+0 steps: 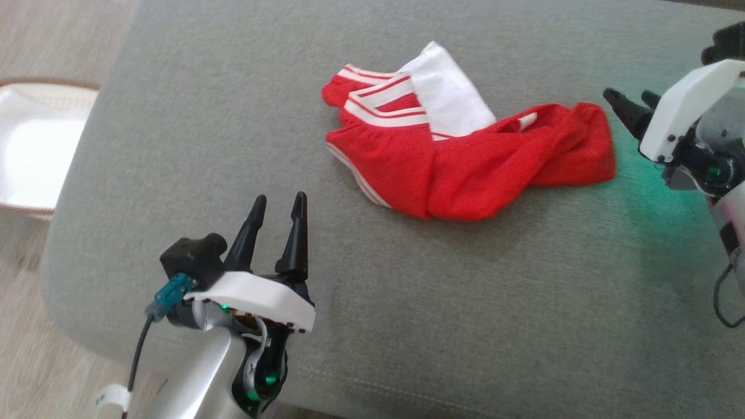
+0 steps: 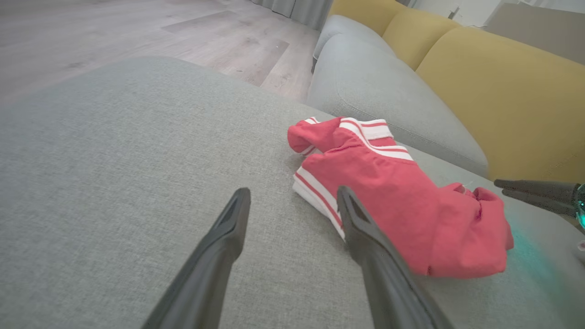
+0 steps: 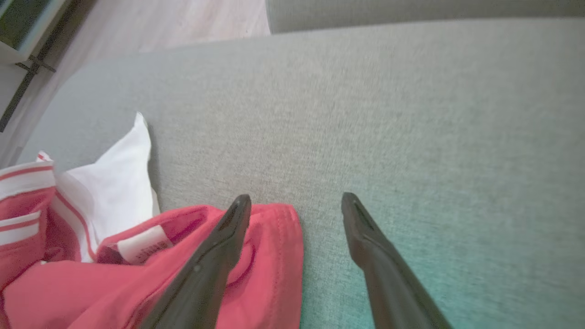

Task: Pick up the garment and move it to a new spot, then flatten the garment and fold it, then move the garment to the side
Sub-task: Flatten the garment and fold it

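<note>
The garment (image 1: 460, 157) is a red piece with white stripes and a white panel, lying crumpled on the grey cushion (image 1: 407, 302). It also lies ahead in the left wrist view (image 2: 402, 201) and at the lower left of the right wrist view (image 3: 114, 256). My left gripper (image 1: 278, 205) stands open over bare cushion, to the garment's near left, holding nothing. In its own view (image 2: 292, 196) the right finger overlaps the garment's striped edge. My right gripper (image 1: 630, 98) is open just beyond the garment's right end; in its view (image 3: 296, 201) the red hem sits between and under its fingers.
A white basket-like tray (image 1: 35, 145) sits on the wooden floor left of the cushion. Yellow sofa backs (image 2: 502, 87) and another grey seat cushion (image 2: 379, 87) rise beyond the garment. The cushion's left edge (image 1: 75, 192) curves down toward the floor.
</note>
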Motion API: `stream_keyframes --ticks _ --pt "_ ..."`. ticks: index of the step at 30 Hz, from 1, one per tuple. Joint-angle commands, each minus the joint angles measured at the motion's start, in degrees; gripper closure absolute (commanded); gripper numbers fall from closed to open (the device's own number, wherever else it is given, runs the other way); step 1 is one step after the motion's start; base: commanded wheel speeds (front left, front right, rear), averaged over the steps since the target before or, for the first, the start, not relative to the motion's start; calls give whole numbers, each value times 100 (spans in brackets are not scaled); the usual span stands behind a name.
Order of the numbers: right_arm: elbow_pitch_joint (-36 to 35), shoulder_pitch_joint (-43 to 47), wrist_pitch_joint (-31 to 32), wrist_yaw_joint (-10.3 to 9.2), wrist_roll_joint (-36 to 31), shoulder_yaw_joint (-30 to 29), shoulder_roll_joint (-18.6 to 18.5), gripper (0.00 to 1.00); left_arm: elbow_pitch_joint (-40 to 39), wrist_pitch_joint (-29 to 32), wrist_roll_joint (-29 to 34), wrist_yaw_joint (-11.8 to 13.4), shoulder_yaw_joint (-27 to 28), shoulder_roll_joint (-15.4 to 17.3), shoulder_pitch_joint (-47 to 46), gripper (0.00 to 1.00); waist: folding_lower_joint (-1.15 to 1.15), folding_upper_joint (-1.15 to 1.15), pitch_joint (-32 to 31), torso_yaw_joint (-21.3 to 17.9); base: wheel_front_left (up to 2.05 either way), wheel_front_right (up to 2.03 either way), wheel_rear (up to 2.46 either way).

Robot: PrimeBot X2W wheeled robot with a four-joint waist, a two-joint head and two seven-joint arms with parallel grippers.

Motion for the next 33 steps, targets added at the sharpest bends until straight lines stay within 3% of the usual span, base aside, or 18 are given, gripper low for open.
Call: stream_keyframes --ticks 1,4,7,10,11,14,23,33 --pt "-23 -170 82 -4 87 76 -41 0 -130 -70 76 -65 266 17 -236 0 0 0 143 172 0 0 0" --pt "274 -217 449 -4 186 213 -24 0 -78 -70 153 -118 373 -59 -208 0 0 0 181 241 0 0 0" --pt "392 -189 770 -4 334 346 3 16 -26 -71 224 -167 453 -119 -174 0 0 0 177 252 0 0 0" --pt "389 -122 895 -4 428 493 -4 71 31 -71 274 -209 524 -170 -150 0 0 0 144 227 0 0 0" --pt "377 -110 890 -4 457 528 -3 100 47 -71 291 -222 547 -182 -152 0 0 0 129 210 0 0 0" --pt "309 -87 735 -4 531 616 3 100 89 -71 339 -258 609 -200 -150 0 0 0 72 126 0 0 0" --pt "-403 185 -687 -4 779 917 -25 100 149 -71 394 -293 893 -75 -18 0 0 0 -380 -420 0 0 0" --pt "-1895 1384 -1876 -4 1028 1338 -741 100 15 1 317 -216 1087 202 252 0 0 0 -780 -1169 0 0 0"
